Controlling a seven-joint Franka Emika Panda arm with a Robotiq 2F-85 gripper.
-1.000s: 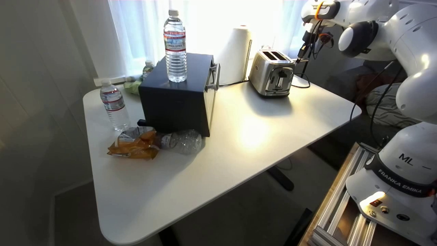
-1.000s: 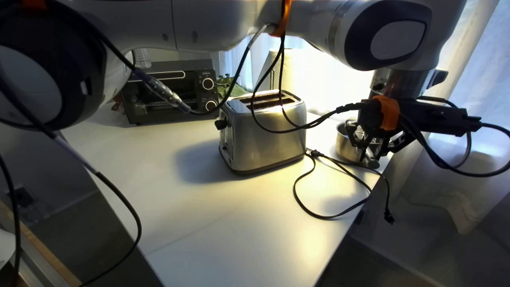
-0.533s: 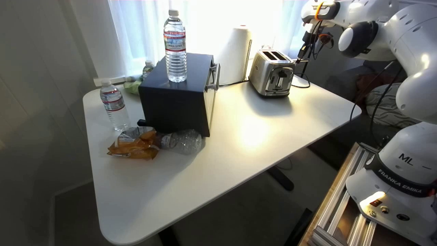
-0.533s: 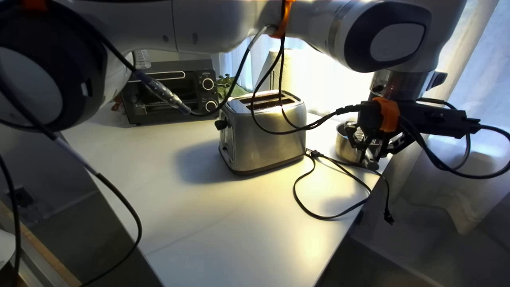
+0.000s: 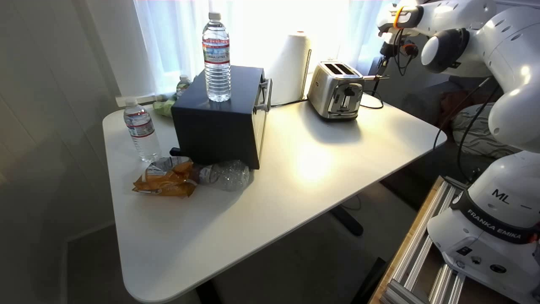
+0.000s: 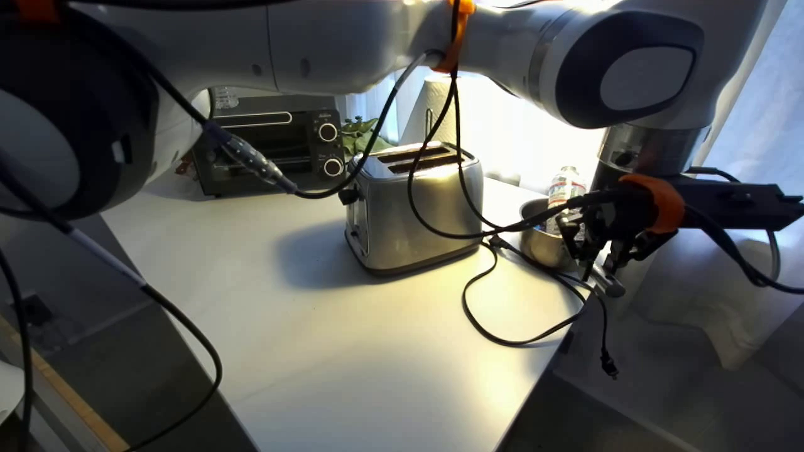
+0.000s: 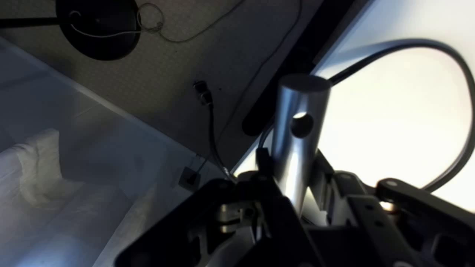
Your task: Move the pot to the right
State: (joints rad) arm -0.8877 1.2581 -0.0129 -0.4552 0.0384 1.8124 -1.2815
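The pot (image 6: 545, 248) is small, round and metallic. It is by the table's edge beside the toaster in an exterior view, partly hidden by cables and my gripper. Its handle points toward the table edge. My gripper (image 6: 600, 263) is shut on the handle, outside the bowl. In the wrist view, the metal handle (image 7: 301, 111), with a hole near its end, runs between the fingers of the gripper (image 7: 291, 167). In an exterior view only the handle (image 5: 375, 77) shows past the toaster; the bowl is hidden. I cannot tell whether the pot is lifted.
The chrome toaster (image 6: 418, 213) is close beside the pot. A clear bottle (image 6: 563, 191) rises in or just behind the pot. A black cord (image 6: 480, 314) loops on the table and hangs over its edge. A toaster oven (image 5: 217, 114) and paper towel roll (image 5: 289, 69) stand farther along.
My gripper and the pot have moved together, away from the window side and outward past the toaster. More of the handle shows, and the bottle is now more exposed.
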